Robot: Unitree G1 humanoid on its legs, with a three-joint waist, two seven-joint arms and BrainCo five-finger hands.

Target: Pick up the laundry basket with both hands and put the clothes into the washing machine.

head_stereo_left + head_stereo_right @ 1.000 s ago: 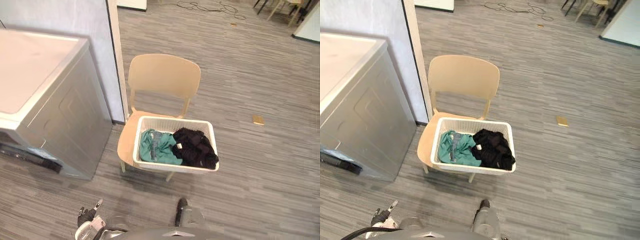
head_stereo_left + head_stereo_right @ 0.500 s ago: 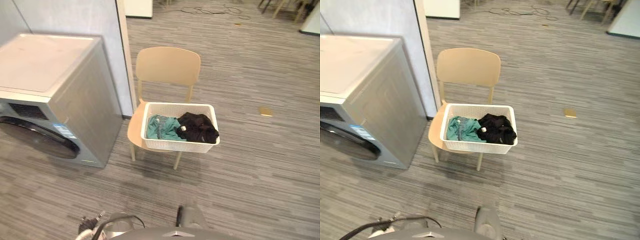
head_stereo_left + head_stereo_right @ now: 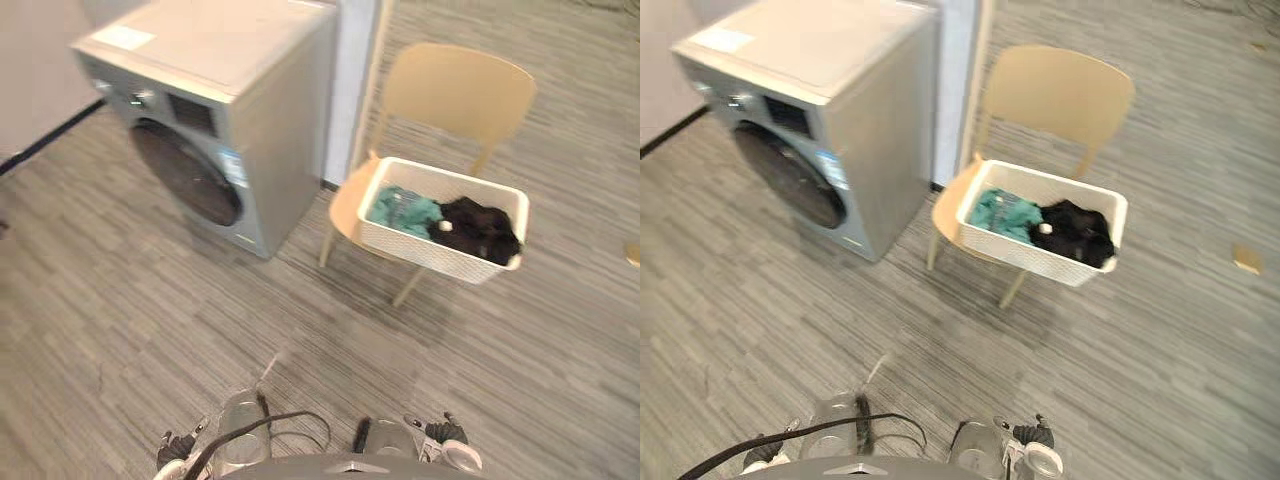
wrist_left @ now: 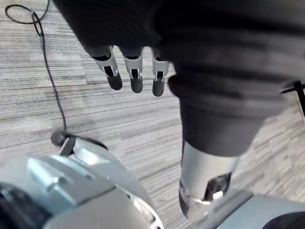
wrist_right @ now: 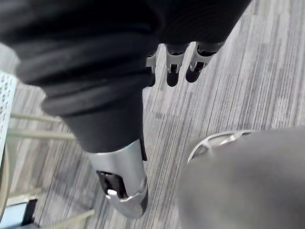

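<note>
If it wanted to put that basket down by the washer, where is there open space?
The floor in front of the washing machine is bare, across to the chair legs. The machine's flat top is free too, bar a pale label at one corner. The chair seat is crowded: the laundry basket covers most of it.

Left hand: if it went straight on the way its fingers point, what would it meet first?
Likely the grey striped plank floor; the relaxed fingers of the left hand point at it, nothing visible between.
</note>
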